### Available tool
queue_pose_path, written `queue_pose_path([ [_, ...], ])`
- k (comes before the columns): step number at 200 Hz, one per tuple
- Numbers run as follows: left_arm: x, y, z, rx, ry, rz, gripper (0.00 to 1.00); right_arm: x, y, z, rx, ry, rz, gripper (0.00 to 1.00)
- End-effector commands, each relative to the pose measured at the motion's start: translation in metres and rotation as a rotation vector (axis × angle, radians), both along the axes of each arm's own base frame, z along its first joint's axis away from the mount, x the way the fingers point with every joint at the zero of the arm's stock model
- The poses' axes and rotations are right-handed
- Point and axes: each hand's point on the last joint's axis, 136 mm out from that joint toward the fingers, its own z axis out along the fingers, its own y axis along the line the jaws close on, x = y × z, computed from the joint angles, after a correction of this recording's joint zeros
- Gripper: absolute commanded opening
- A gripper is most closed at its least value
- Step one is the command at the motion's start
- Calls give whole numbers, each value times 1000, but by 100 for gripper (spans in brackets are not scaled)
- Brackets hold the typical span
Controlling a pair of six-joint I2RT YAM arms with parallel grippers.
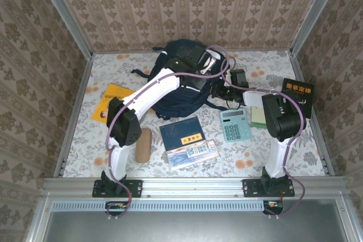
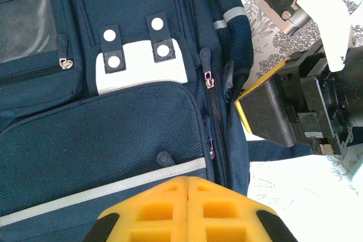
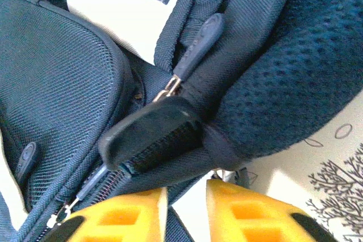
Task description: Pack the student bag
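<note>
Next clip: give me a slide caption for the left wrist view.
Shut left gripper hovers over the navy student bag, above its mesh front pocket and grey stripe.

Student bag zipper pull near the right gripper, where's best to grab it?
Probably pinch the long navy pull tab across its flat faces, just above the metal slider. It lies along the zip of the student bag, pointing away from the right gripper, so come from that near side.

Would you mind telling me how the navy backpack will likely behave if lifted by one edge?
Probably floppy: the student bag is soft fabric lying slumped on the table, so it would likely sag from a single grip. Its mesh pocket looks flat, so it may be light for its size. Rolling seems unlikely.
</note>
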Motion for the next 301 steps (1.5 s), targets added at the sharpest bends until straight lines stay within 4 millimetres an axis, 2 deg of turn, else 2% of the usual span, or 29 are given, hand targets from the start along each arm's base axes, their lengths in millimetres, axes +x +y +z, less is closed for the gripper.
queue_pose_path([
  [1,0,0,2,-22,23,14,0,17,-3,18,-18,-77,-32,15],
  [28,-10,-3,-20,-7,98,-23,0,9,-16,27,-46,-88,-58,19],
  [52,-22,-3,-46,43,147,-52,24,2,-31,37,-50,-102,-91,19],
  [67,-26,-2,-64,68,174,-58,28,-4,-39,39,-59,-99,-109,21],
  [104,-33,1,-104,133,244,-79,46,-16,-54,42,-72,-95,-142,22],
  [169,-50,-2,-144,226,290,-168,55,-28,-64,41,-83,-79,-164,23],
  [192,-55,-3,-144,247,276,-183,56,-30,-65,43,-84,-80,-163,24],
  [226,-60,-7,-116,200,228,-194,55,-32,-65,41,-84,-76,-168,24],
  [244,-65,-11,-108,188,219,-205,54,-32,-65,41,-81,-75,-170,24],
  [264,-69,-15,-106,191,214,-217,53,-34,-66,42,-82,-75,-171,25],
  [301,-74,-17,-115,227,215,-227,52,-37,-67,42,-85,-75,-171,25],
])
